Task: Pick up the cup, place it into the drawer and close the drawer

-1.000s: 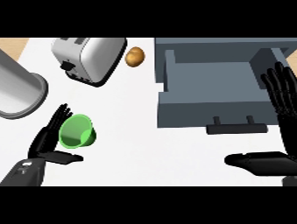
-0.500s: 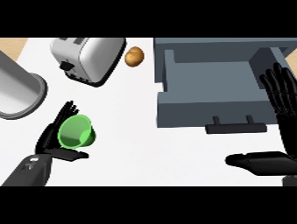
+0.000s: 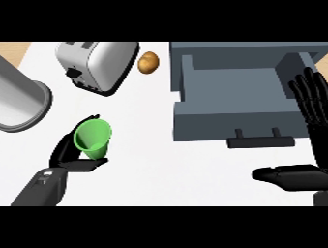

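- Where the white counter top [image 3: 159,160] runs toward its near-left corner, a small translucent green plastic cup [image 3: 93,139] sits in the robot's left hand [image 3: 77,157]; the cup is tilted, its open mouth facing up and away from the robot.
- Left hand: black, entering from the lower edge on a grey forearm; fingers curl behind the cup on its left side and the thumb lies under its base, so the hand is closed round the cup.
- Right hand [image 3: 323,131]: black, at the counter's right edge; fingers straight and spread, pointing away from the robot, thumb stretched out to the left; it holds nothing and overlaps the drawer's right wall in this view.
- Grey box-shaped drawer [image 3: 231,92]: pulled open at the far-right part of the counter, interior showing nothing inside; a dark bar handle [image 3: 260,141] sits on its near front face.
- Cup and drawer are well apart, the cup to the left of the drawer's front.
- Silver two-slot toaster [image 3: 96,64]: far-left of centre, lying at an angle.
- Brown rounded item, possibly a potato [image 3: 148,62]: between toaster and drawer, near the far edge.
- Large grey metal cylinder [image 3: 9,99]: at the left edge, just beyond the cup.
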`<act>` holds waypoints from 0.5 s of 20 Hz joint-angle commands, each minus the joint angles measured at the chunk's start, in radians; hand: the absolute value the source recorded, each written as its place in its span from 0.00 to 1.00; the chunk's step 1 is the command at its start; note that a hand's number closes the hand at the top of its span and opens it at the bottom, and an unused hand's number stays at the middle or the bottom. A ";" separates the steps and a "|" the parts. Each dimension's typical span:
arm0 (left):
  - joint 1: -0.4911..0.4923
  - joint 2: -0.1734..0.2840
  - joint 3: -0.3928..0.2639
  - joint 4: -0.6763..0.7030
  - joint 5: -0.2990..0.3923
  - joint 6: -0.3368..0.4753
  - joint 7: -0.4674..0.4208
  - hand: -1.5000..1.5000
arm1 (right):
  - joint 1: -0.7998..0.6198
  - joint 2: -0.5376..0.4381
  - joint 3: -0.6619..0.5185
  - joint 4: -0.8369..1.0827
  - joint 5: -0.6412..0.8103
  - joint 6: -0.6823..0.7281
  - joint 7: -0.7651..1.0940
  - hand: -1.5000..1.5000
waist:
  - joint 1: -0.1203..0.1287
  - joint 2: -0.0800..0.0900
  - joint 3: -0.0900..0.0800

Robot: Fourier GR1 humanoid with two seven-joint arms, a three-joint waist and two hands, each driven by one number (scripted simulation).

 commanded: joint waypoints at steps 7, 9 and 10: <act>-0.005 -0.038 -0.006 -0.030 0.053 -0.322 -0.081 1.00 | -0.032 -0.016 -0.020 0.025 -0.013 0.011 0.000 0.00 | 0.011 -0.001 0.000; -0.014 -0.027 0.031 -0.035 0.093 -0.291 -0.077 1.00 | -0.024 -0.026 -0.035 0.015 -0.029 0.016 0.021 0.00 | 0.007 -0.002 0.000; -0.030 -0.031 0.066 -0.030 0.124 -0.230 -0.064 1.00 | 0.003 -0.012 -0.017 0.004 -0.010 0.009 0.008 0.00 | 0.004 -0.002 0.001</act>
